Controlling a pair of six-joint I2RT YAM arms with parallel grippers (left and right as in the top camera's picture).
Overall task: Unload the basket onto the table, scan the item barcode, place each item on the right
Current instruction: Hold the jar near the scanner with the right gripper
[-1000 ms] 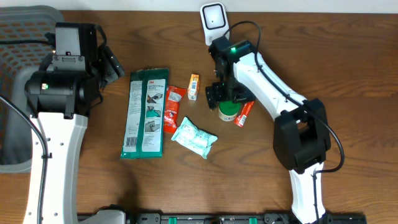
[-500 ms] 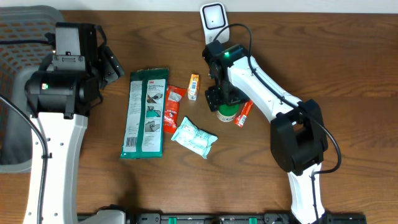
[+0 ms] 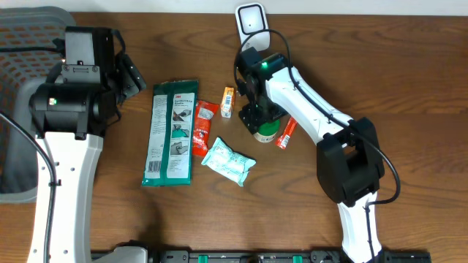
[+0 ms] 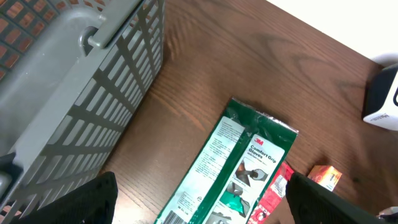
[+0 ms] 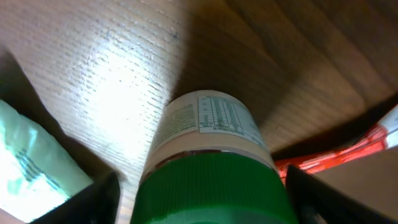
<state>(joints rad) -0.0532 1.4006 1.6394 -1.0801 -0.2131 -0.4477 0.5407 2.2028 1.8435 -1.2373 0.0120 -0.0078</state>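
Hovering over the table (image 3: 380,66), the right gripper (image 3: 262,118) straddles the green-capped bottle (image 3: 268,132), which sits between an orange box (image 3: 228,101) and a red stick (image 3: 287,134), below the scanner (image 3: 251,20). The left gripper (image 3: 130,77) hangs by the basket (image 3: 22,44).

Left wrist: fingers (image 4: 87,199) spread wide, nothing between them, above a green pack (image 4: 242,162).

Right wrist: fingers (image 5: 87,202) closely flank the bottle's cap (image 5: 211,186); whether they pinch it I cannot tell.

bottle (image 3: 268,133): partly hidden overhead | cap (image 5: 208,186): cut off below | label text (image 5: 217,118): unreadable
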